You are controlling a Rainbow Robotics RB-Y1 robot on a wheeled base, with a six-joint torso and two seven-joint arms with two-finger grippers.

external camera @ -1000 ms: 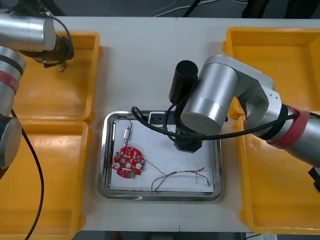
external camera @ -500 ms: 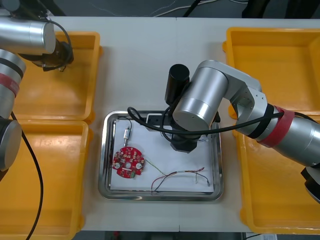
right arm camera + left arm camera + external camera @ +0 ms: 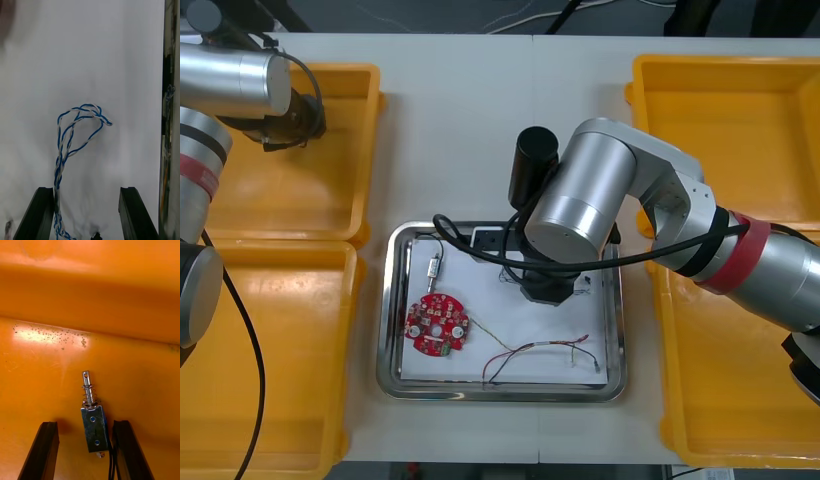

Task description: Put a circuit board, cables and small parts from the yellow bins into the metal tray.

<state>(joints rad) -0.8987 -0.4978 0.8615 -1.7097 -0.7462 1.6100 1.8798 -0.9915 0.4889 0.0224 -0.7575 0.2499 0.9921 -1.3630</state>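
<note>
Right gripper (image 3: 86,191), fingers spread, cable (image 3: 80,123) apparently released into metal tray (image 3: 500,392); left gripper (image 3: 85,425) likewise spread astride small metal part (image 3: 93,427) for pickup

Right gripper (image 3: 85,189) moved only slightly left above the metal tray (image 3: 395,300) over the last second. Left arm (image 3: 240,80), far-left of the tray, shifted only slightly.
</note>
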